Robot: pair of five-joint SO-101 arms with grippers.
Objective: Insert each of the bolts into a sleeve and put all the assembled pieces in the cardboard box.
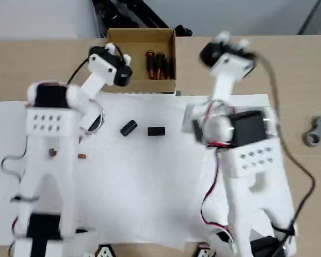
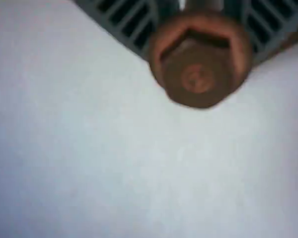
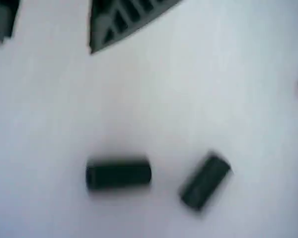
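Two black sleeves (image 1: 128,127) (image 1: 156,130) lie side by side on the white paper; the right wrist view shows them as one sleeve (image 3: 118,174) and another sleeve (image 3: 205,181). My right gripper (image 3: 52,20) hangs open above and beside them, nothing between its fingers, and appears in the high view as right gripper (image 1: 195,127). My left gripper (image 2: 201,15) is shut on a copper-coloured bolt (image 2: 198,64), hex head facing the camera, just above the paper. The cardboard box (image 1: 117,51) at the back holds several assembled pieces (image 1: 159,64). A small brown bolt (image 1: 81,156) lies on the paper.
The white paper sheet (image 1: 144,198) covers the middle of the wooden table (image 1: 299,80). A grey metal part (image 1: 316,131) lies on the bare table at the far right. Cables hang around both arms.
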